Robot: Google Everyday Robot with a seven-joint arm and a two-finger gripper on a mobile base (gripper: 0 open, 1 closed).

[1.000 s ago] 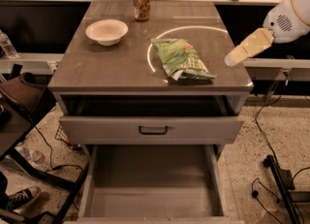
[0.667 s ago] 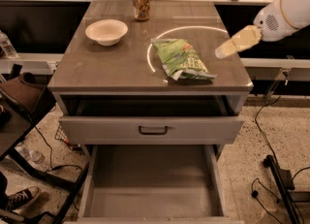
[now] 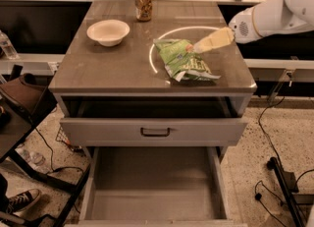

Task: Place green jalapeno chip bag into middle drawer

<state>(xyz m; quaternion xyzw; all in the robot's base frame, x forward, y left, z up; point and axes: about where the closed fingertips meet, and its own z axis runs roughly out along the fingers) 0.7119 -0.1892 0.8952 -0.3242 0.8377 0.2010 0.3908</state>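
Over green jalapeno chip bag (image 3: 188, 65), gripper (image 3: 193, 48)

The white arm (image 3: 274, 17) reaches in from the right, hand (image 3: 196, 46) angled down leftward.

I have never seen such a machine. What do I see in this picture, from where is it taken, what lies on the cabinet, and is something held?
One camera looks down at the front of a cabinet; its mounting is not known. The white shape at the right is a robot arm. Its yellowish end is the gripper, the part that grasps. Its tip is at the far edge of a green chip bag lying flat on the cabinet top; nothing is lifted. A white bowl and a can stand there. Below, a drawer with a handle is partly out; under it the middle drawer is pulled far out.
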